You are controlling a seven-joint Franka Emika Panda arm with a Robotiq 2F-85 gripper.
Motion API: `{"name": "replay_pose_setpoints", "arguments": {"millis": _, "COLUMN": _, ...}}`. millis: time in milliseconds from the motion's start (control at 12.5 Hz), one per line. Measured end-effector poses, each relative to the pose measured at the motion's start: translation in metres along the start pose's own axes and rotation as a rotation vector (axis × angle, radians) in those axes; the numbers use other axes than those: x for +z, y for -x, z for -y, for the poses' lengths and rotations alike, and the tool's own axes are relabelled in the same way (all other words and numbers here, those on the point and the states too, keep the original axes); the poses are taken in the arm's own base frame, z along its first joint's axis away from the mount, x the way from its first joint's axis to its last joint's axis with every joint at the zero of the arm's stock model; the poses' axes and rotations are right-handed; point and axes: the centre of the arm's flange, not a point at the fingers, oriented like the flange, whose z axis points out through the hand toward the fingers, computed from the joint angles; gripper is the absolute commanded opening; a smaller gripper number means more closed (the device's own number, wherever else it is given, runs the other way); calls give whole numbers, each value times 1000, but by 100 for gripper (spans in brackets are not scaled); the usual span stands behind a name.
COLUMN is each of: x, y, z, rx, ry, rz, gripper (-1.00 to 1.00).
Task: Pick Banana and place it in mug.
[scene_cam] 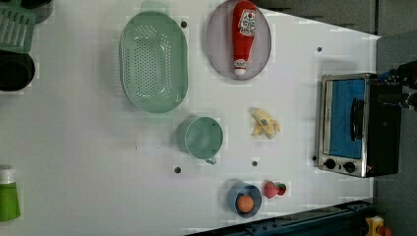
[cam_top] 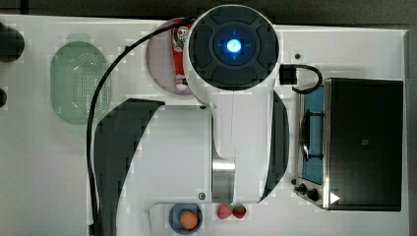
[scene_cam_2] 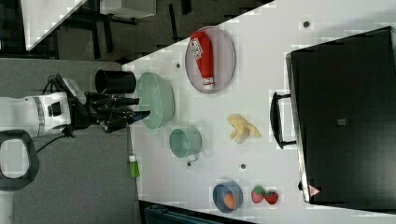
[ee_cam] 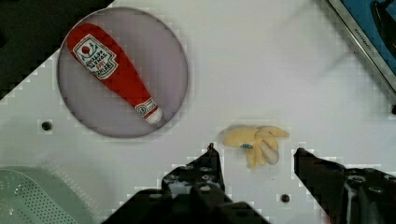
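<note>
The banana (ee_cam: 254, 140) is a pale-yellow, partly peeled toy lying on the white table, also seen as the banana (scene_cam: 264, 124) and the banana (scene_cam_2: 242, 128). My gripper (ee_cam: 256, 155) is open, its two black fingers (ee_cam: 211, 163) standing wide apart on either side of the banana, well above it. From the side, the gripper (scene_cam_2: 135, 114) hangs clear of the table. The mint-green mug (scene_cam: 202, 137) stands upright and empty beside the banana, on the left view's left, and shows again as the mug (scene_cam_2: 184, 142).
A ketchup bottle (scene_cam: 244, 34) lies on a grey plate (scene_cam: 219, 54). The big green strainer (scene_cam: 153, 61) sits beyond the mug. A toaster oven (scene_cam: 351, 125) stands on the left view's right. A blue cup (scene_cam: 244, 199) holds an orange, with strawberries (scene_cam: 274, 189) beside it.
</note>
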Motion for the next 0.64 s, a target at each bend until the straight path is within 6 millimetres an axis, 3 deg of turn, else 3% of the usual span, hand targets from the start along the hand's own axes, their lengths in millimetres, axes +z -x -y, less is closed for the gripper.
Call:
{"name": "replay_pose_setpoints", "arguments": {"millis": 160, "x": 8, "y": 42, "z": -50, "rx": 17, "ry": 76, "rz": 84, "gripper": 79}}
{"name": "replay_pose_setpoints", "arguments": {"millis": 240, "x": 0, "y": 58, "z": -70, "rx": 24, "ry": 86, "rz": 87, "gripper": 99}}
{"name": "replay_pose_setpoints", "arguments": {"millis": 320, "x": -14, "y": 66, "z": -80, "rx": 28, "ry": 60, "rz": 60, "gripper": 100}}
{"name": "replay_pose_setpoints", "arguments": {"millis": 480, "x": -41, "y": 65, "z": -87, "rx": 37, "ry": -15, "rz": -22, "gripper": 100}}
{"name": "replay_pose_setpoints", "arguments": {"millis": 640, "x": -33, "y": 58, "z": -79, "rx": -1, "ry": -69, "rz": -46, "gripper": 100}}
